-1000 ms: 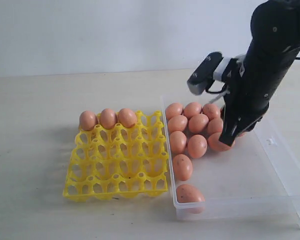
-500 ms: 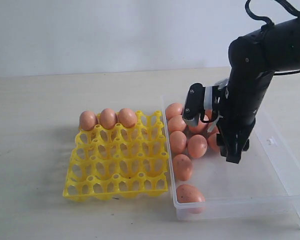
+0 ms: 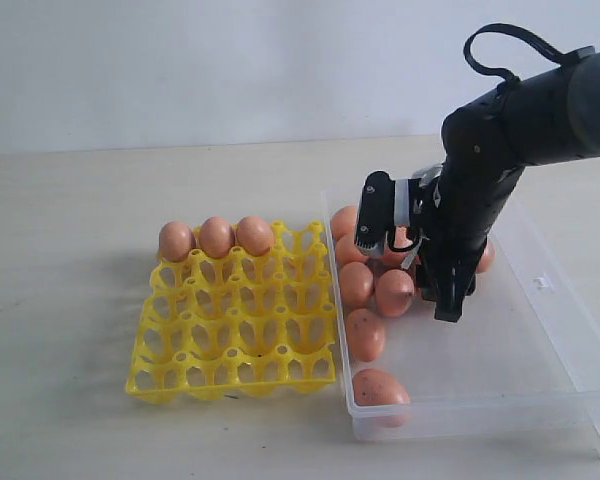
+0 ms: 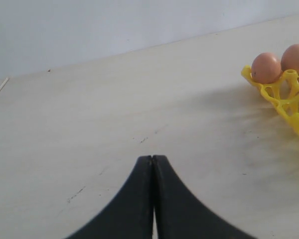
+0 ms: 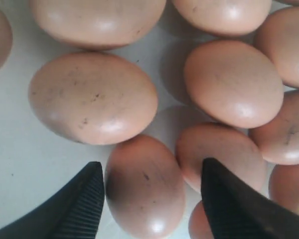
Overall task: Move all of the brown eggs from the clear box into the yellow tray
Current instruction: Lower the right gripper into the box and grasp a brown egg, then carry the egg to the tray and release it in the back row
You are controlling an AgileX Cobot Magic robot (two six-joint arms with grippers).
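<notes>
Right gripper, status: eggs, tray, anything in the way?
Right gripper open, straddling a brown egg in clear box. Left gripper shut. Three eggs in yellow tray. Neighbouring eggs crowd it.

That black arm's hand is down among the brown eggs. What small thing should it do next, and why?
Probably close the right hand gently on the smooth brown egg between its open fingers. The hand sits low in the clear plastic box with a finger on each side of that egg, and the yellow lattice tray has many empty cups.

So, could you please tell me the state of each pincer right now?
Left pincer: shut, holding nothing.
Right pincer: open over a brown egg, not gripping.
</notes>
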